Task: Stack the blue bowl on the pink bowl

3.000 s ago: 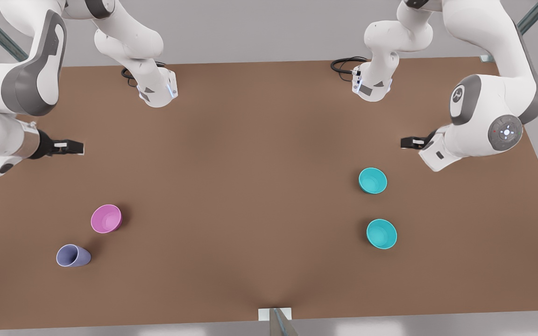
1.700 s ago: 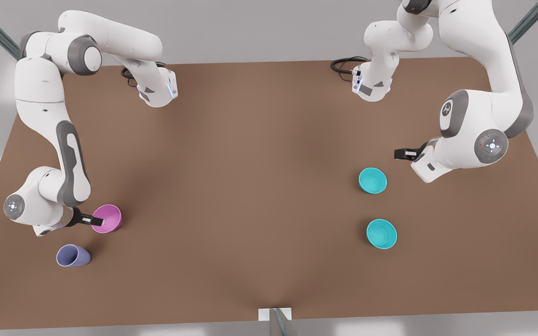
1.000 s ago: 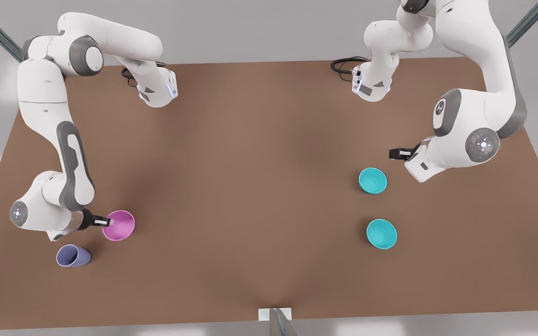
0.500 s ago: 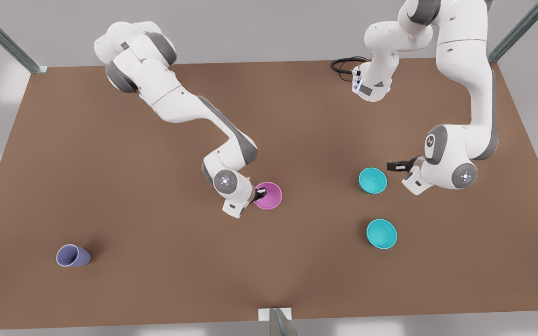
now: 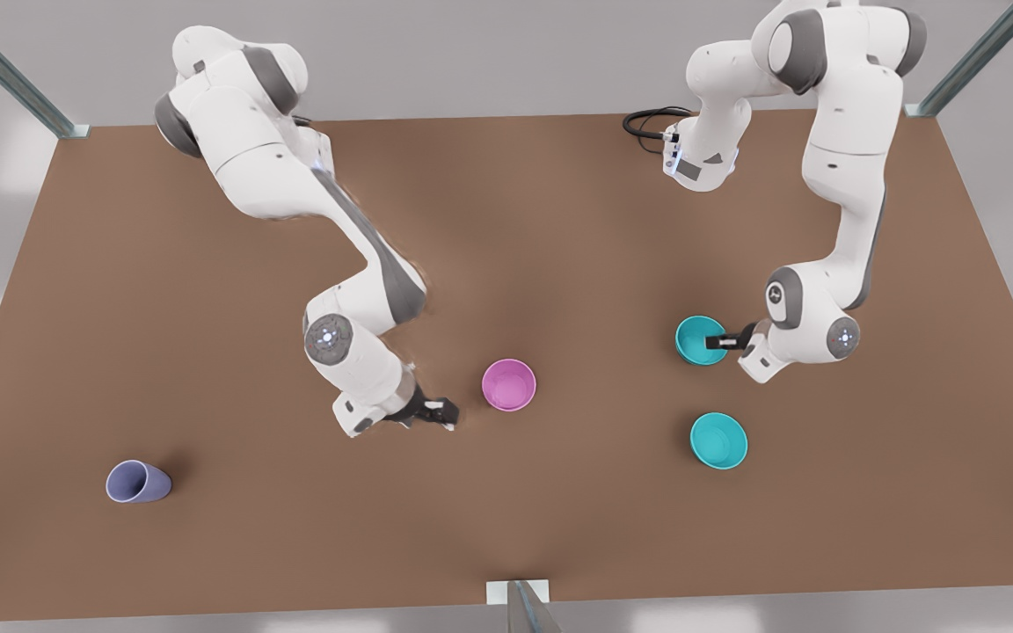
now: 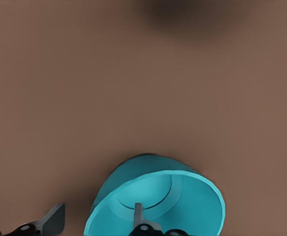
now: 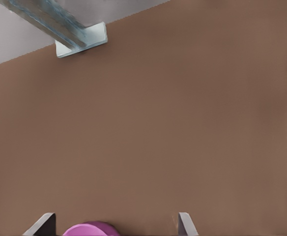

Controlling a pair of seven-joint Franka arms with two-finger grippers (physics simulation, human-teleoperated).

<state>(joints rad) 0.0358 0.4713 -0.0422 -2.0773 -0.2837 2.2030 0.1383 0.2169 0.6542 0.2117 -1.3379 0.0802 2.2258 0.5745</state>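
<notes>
Left gripper, fingers spread, is straddling the blue bowl's rim; it should pinch firmly before lifting. Right gripper, spread, is waiting beside the pink bowl.

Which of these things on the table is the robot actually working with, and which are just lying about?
In use: blue bowl, with the left gripper straddling its rim; pink bowl, set down beside the open right gripper.
Lying about: second blue bowl; lavender cup.
</notes>
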